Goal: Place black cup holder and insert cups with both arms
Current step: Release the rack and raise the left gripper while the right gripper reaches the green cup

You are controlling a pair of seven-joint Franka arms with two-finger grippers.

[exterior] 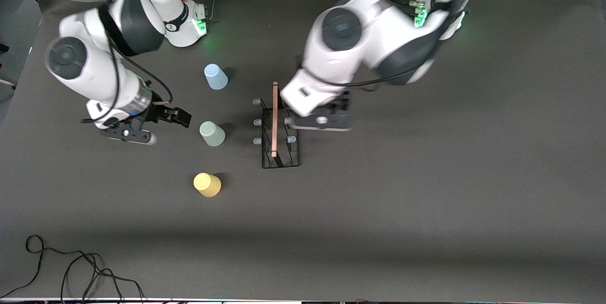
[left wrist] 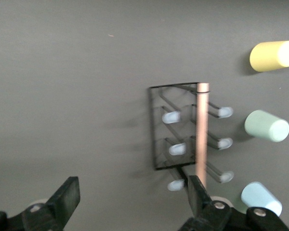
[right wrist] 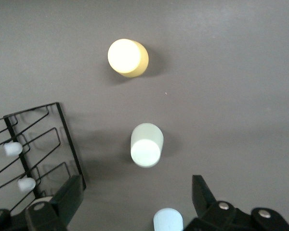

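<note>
Standing mid-table: one rack [exterior: 280, 152], black wire, upright on its rectangular base, carrying six blue-tipped pegs [exterior: 257, 122], all bare, holding no cup. Running along its top, one wooden handle [exterior: 274, 119], long axis pointing from the robots' bases toward the front camera; pegs sticking out sideways, three toward each arm's end. Sitting upside down in a row toward the right arm's end of the rack, apart from it and from one another: three cups, with the blue cup [exterior: 215, 76] farthest from the front camera, the green cup [exterior: 212, 133] in the middle, the yellow cup [exterior: 207, 184] nearest. Hovering over the rack's edge at the left arm's side: left gripper [left wrist: 130, 199], fingers spread wide, gripping nothing. Hanging near the green cup at the right arm's end: right gripper [right wrist: 137, 199], likewise spread wide and empty.
</note>
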